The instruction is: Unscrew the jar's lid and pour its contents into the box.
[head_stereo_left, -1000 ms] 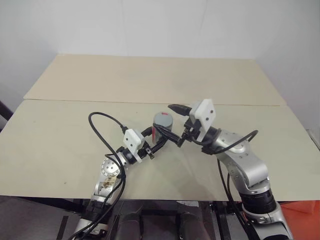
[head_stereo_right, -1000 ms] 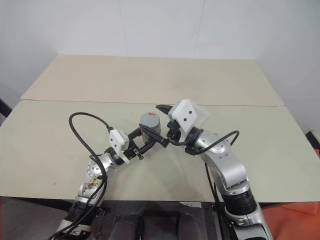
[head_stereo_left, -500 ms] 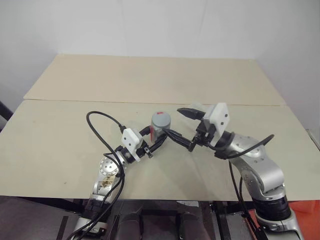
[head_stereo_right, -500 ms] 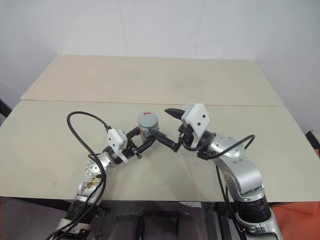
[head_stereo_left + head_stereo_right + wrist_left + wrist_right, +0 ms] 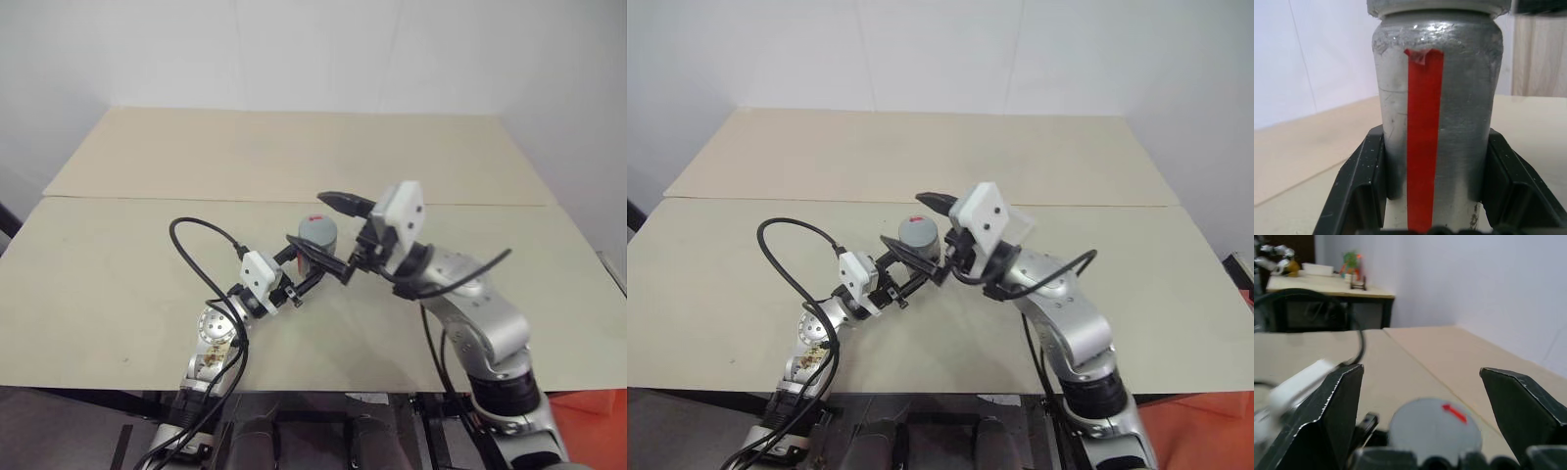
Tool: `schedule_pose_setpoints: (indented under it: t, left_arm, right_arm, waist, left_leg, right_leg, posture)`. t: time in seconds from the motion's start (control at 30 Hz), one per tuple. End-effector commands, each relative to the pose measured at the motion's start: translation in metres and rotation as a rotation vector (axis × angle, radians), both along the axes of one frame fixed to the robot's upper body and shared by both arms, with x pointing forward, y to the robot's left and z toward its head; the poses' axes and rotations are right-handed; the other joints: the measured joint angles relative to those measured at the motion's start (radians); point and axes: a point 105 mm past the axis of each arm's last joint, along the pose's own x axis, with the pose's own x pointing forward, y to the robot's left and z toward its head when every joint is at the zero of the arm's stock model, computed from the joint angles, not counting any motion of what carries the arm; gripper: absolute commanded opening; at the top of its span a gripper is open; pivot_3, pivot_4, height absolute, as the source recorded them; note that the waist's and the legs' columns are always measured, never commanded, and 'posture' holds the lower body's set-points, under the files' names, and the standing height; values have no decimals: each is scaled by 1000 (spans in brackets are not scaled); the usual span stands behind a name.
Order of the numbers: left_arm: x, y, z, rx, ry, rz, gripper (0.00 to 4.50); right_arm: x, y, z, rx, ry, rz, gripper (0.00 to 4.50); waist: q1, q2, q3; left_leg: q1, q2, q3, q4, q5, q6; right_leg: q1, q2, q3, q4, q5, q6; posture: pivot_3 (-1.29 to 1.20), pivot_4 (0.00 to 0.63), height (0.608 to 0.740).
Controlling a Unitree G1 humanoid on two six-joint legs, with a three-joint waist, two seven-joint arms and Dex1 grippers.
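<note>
Two pale tables (image 5: 147, 284) stand by a white wall. Above the near one, the left gripper (image 5: 312, 266) is closed tight on the jar (image 5: 316, 235). The jar stands upright, long way up and down, with the lid (image 5: 1435, 430) on top. The right gripper (image 5: 338, 235) is wide open around the lid, holding nothing. The lid is still on, so unscrewing and pouring are left.

Bare table (image 5: 147, 255) lies open around jar (image 5: 315, 235).

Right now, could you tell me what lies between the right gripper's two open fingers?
The jar's lid, with its red mark, sits low between the right gripper's fingers in the right wrist view, untouched.
</note>
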Motion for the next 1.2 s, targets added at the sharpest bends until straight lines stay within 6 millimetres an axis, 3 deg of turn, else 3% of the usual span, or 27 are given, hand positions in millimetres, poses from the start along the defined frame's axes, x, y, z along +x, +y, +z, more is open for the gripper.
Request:
schedule_pose_setpoints:
  t: [0.03,0.2,0.7,1.2]
  left_arm:
    - [-1,-1,14,-20,-67,8,2123]
    - [-2,0,15,-33,-76,19,2123]
    - [2,8,16,-43,-69,41,2123]
    - [4,9,15,-33,-72,31,2123]
  right_arm:
    - [4,6,6,-5,-46,-33,4439]
    - [9,6,3,-25,-52,-66,4439]
    - [-7,-29,3,-59,-76,-56,4439]
    - [-3,-61,-7,-106,-51,-138,4439]
  waist:
    - [4,0,0]
    - [6,0,0]
    - [3,0,0]
    - [3,0,0]
  left_leg:
    - [0,0,0,0,0,0]
    - [-1,-1,0,0,0,0]
    - [-1,0,0,0,0,0]
    - [-1,0,0,0,0,0]
  right_leg:
    - [0,0,0,0,0,0]
    - [0,-1,0,0,0,0]
    - [0,-1,-1,0,0,0]
    - [0,-1,-1,-1,0,0]
  posture:
    - [0,150,740]
    - [0,150,740]
    - [0,150,740]
    - [0,150,740]
